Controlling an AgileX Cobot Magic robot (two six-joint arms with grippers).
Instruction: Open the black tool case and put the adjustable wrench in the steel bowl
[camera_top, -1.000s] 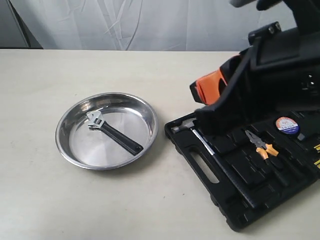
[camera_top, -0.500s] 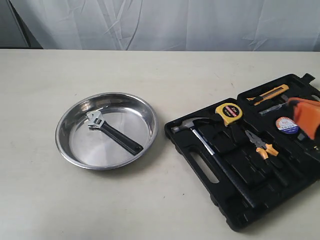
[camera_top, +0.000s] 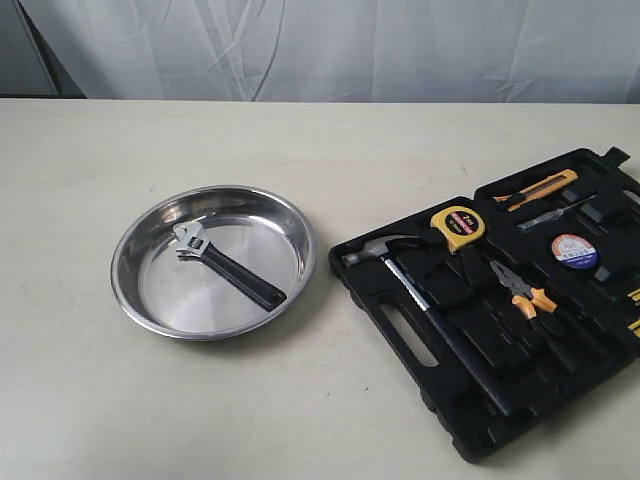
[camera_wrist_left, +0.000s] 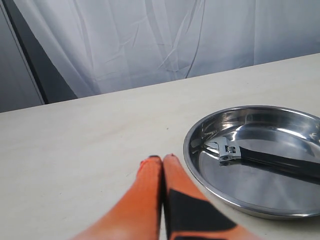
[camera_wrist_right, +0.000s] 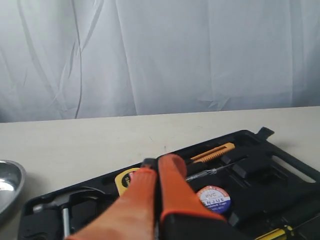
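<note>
The left gripper (camera_wrist_left: 162, 160) has its two orange fingers (camera_wrist_left: 147, 192) pressed together with nothing between them. Its tips are well above the table and away from the steel bowl (camera_top: 127, 288).

The steel bowl sits on the pale table (camera_top: 150, 140). The adjustable wrench (camera_top: 228, 266) lies flat inside the bowl. Its silver head is close to the bowl's back wall, and its black handle points to the side of the bowl nearest the case.

The black tool case (camera_top: 545, 385) lies open just beside the bowl, with a small gap of table between them. In the case, the hammer (camera_top: 440, 325) is the tool nearest the bowl. Next, farther from the bowl, come the yellow tape measure (camera_top: 456, 227) and the orange-handled pliers (camera_top: 525, 290). Farther still are a yellow knife (camera_top: 540, 188) and a round roll of tape (camera_top: 573, 250).

The right gripper (camera_wrist_right: 156, 165) also has its orange fingers (camera_wrist_right: 175, 187) pressed tight together and holds nothing. It is drawn back from the open case, well apart from the bowl, and only the bowl's edge shows in its wrist view.
</note>
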